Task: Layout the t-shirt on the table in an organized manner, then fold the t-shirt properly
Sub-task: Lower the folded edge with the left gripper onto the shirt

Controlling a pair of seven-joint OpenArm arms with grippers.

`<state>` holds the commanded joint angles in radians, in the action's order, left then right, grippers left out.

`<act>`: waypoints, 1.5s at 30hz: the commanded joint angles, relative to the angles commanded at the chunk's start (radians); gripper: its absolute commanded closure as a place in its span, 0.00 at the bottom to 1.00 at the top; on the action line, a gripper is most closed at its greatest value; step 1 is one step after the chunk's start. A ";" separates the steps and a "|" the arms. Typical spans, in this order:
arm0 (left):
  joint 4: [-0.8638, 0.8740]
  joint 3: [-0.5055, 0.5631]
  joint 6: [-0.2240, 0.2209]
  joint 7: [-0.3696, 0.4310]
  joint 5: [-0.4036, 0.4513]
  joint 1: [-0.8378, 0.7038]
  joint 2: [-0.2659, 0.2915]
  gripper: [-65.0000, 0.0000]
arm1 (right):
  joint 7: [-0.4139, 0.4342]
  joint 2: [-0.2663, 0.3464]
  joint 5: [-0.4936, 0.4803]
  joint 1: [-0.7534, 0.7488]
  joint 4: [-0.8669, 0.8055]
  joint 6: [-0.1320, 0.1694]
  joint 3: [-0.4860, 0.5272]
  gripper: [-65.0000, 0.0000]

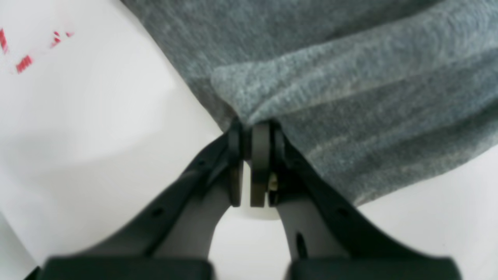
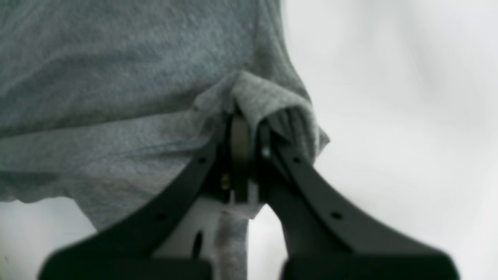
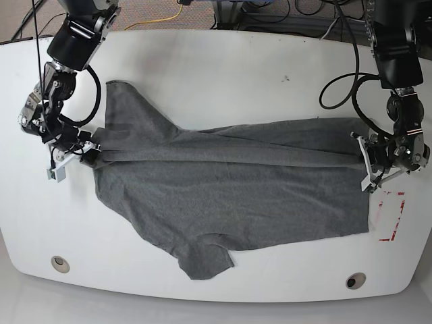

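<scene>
The grey t-shirt (image 3: 229, 196) lies spread across the middle of the white table (image 3: 223, 74), stretched lengthwise between the two arms, with a long fold running across it from one gripper to the other; one sleeve (image 3: 125, 111) points toward the far edge of the table and the other sleeve (image 3: 202, 260) lies toward the near edge; the upper part of the cloth is doubled over along that fold. The left gripper (image 3: 364, 162) sits at the shirt's edge on the right side of the base view, just beside the red tape rectangle (image 3: 390, 216); in its wrist view the left gripper (image 1: 251, 130) is clenched on a pinch of the cloth, the fingers pressed together with fabric bunched at their tips, and bits of red tape (image 1: 24, 63) show on the table beyond. The right gripper (image 3: 86, 154) is at the opposite end of the shirt; in its wrist view the right gripper (image 2: 246, 122) is likewise closed on a gathered fold of cloth that drapes over its tips, with part of the shirt lying on the table seen between the fingers. Two round holes (image 3: 59, 262) sit near the table's front edge, well apart from the shirt.
</scene>
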<state>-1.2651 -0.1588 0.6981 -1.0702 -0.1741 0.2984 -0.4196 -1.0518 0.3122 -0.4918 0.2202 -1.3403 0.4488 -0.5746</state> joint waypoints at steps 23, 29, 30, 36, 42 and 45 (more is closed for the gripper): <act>-0.021 -0.003 0.000 -0.051 -0.005 0.006 -0.038 0.33 | -0.150 -0.049 -0.081 -0.170 -0.402 0.006 -0.005 0.26; -0.169 -0.005 0.000 -0.110 -0.005 -0.020 -0.038 0.33 | -0.152 -0.095 -0.107 -0.278 -0.437 0.006 -0.003 0.26; -0.192 -0.005 0.000 -0.118 -0.005 -0.031 -0.038 0.33 | -0.152 -0.103 -0.106 -0.293 -0.434 0.006 -0.003 0.26; -0.311 -0.005 0.000 -0.120 -0.003 -0.095 -0.038 0.33 | -0.150 -0.138 -0.104 -0.350 -0.433 0.008 -0.002 0.25; -0.367 -0.005 0.000 -0.120 -0.003 -0.137 -0.038 0.33 | -0.149 -0.143 -0.106 -0.364 -0.351 0.008 -0.002 0.26; -0.371 -0.006 0.000 -0.120 -0.003 -0.150 -0.038 0.33 | -0.147 -0.140 -0.106 -0.359 -0.290 0.009 -0.002 0.26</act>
<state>-1.6364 -0.1649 0.6981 -1.1899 -0.1772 0.1481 -0.4580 -1.1991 0.1726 -0.5976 -0.1389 -1.6303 0.4580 -0.5762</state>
